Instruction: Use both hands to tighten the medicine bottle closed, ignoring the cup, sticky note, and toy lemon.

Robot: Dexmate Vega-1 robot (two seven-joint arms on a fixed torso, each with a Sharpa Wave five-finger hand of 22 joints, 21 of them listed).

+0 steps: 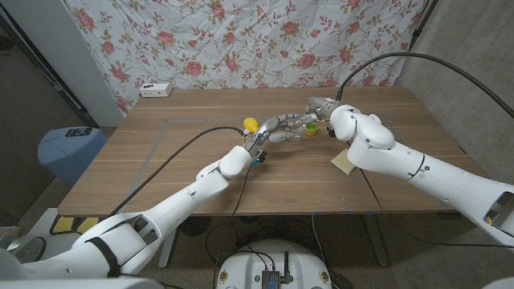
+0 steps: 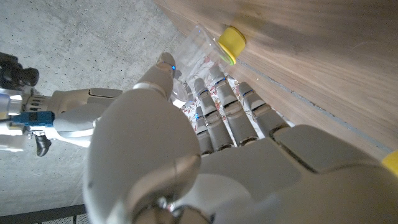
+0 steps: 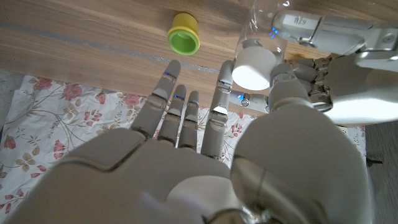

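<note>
While both my arms reach in over the wooden table, a sticky note lies nearest, under my right forearm. Farther out, past the middle, my left hand wraps its fingers around the clear body of the medicine bottle, holding it. My right hand pinches the bottle's white cap between thumb and one finger, the other fingers straight and apart. Just beyond stand a small yellow-green cup and the toy lemon, with a white box at the far edge.
</note>
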